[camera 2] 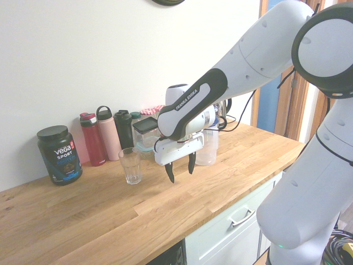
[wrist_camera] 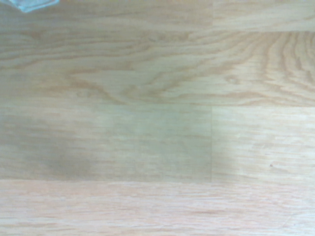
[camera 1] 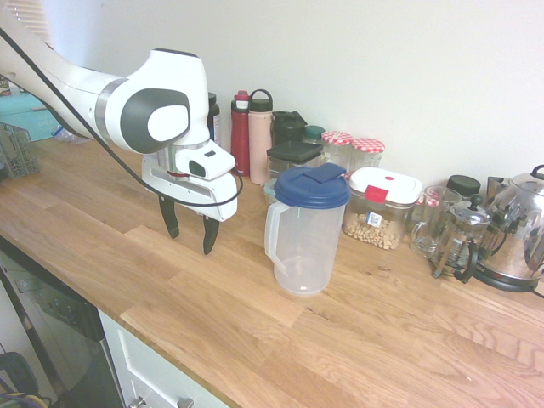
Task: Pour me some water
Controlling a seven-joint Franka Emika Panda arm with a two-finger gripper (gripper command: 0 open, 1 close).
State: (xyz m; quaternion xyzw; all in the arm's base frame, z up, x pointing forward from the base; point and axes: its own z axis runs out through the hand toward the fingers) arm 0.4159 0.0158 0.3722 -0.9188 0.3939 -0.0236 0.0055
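Observation:
A clear plastic pitcher [camera 1: 304, 242] with a dark blue lid and a handle facing left stands upright on the wooden counter [camera 1: 255, 331]; in the second exterior view the pitcher [camera 2: 208, 144] is mostly hidden behind the arm. An empty drinking glass [camera 2: 130, 165] stands on the counter to the gripper's left there; it does not show in the first exterior view. My gripper [camera 1: 189, 227] [camera 2: 180, 167] hangs open just above the counter, left of the pitcher's handle, with nothing between its fingers. The wrist view shows bare wood grain and a pale sliver of a clear object [wrist_camera: 29, 4] at the edge.
Along the wall stand a red bottle [camera 1: 241, 132], a pink bottle [camera 1: 260, 136], dark containers, checked-lid jars [camera 1: 353, 151], a food box [camera 1: 382, 206], a French press [camera 1: 463, 238] and a kettle [camera 1: 517, 229]. A protein tub [camera 2: 59, 153] stands far left. A dish rack [camera 1: 15, 149] sits at the counter's end.

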